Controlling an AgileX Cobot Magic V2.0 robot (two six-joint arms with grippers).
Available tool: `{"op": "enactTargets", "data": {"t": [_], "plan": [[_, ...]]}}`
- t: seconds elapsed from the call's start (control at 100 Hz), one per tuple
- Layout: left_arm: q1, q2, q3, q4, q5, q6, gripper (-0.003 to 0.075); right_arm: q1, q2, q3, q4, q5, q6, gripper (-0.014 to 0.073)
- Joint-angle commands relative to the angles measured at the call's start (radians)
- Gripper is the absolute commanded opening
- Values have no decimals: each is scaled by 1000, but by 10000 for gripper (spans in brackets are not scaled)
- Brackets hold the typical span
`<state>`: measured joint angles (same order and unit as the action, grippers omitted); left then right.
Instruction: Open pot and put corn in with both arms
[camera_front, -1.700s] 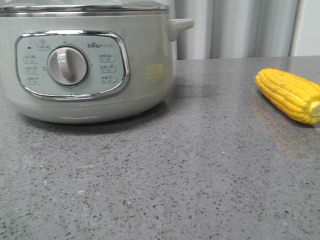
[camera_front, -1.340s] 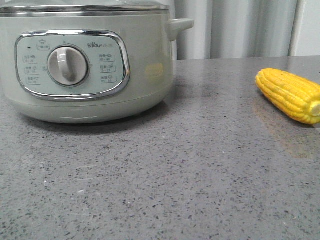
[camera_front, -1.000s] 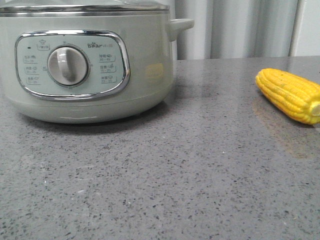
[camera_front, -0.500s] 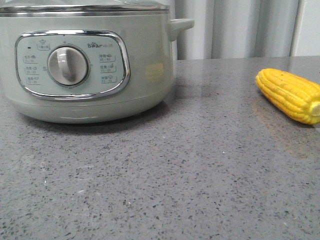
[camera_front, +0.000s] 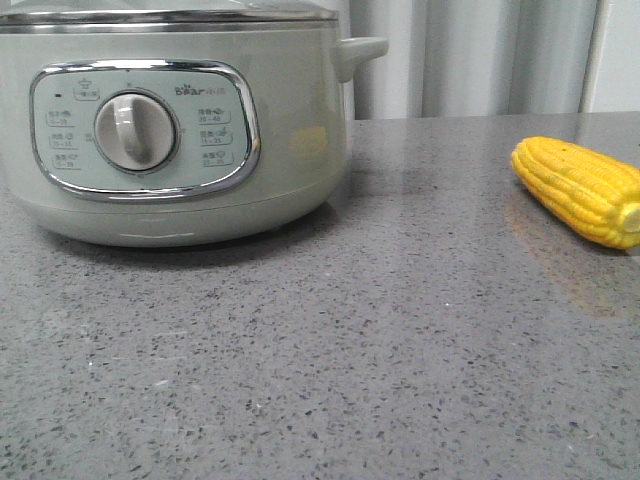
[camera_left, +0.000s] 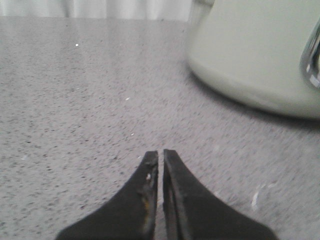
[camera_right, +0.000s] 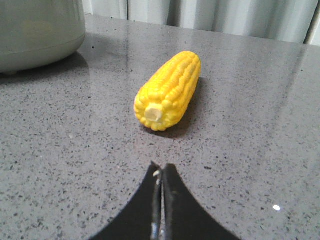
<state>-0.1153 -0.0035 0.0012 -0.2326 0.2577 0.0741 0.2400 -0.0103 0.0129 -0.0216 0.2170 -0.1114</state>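
**Worktop Layout and End-Effector Condition**

Grey speckled stone worktop (camera_front: 380, 350) is seen across the whole lower part of the front view, with pale pleated curtains (camera_front: 470, 60) hung behind it along the top right of the frame.

The pot (camera_front: 290, 130) is placed at the upper left of the front view. Its body is round, smooth and pale grey-green, and a steel rim is fitted along the top edge. A small side handle (camera_front: 358, 52) is projected from its right shoulder. A chrome-framed control panel (camera_front: 140, 130) with rounded corners is set in the front wall, and a round dial (camera_front: 135, 132) is mounted at its centre. The word "Bear" is printed above the dial; the smaller labels around it cannot be read.

The corn (camera_front: 580, 190) is laid on its side at the right edge of the front view, well apart from the pot, and is cut off by the frame there. Bright yellow kernels are arranged in lengthwise rows, and a pale core is shown at the blunt end. Nothing is placed between corn and pot.

The left gripper (camera_left: 160, 156) is seen with its black tapered fingers brought together, near the pot wall and touching nothing. The right gripper (camera_right: 161, 170) is likewise closed and empty, with the blunt end of the corn directly ahead of its tips but apart from them.
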Motion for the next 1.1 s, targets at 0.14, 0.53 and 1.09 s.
{"op": "enactTargets", "data": {"t": [0.14,0.53,1.09], "plan": [[4,-32,26,-149,-92,-8,-19,-1,-18,26,8,-119,-7,-74],[4,-32,26,-166,-210,-8,-18,-1,-18,26,8,-119,-7,-74],[4,-32,26,-166,-222,-8,-19,-1,-18,26,8,-119,-7,-74]]}}
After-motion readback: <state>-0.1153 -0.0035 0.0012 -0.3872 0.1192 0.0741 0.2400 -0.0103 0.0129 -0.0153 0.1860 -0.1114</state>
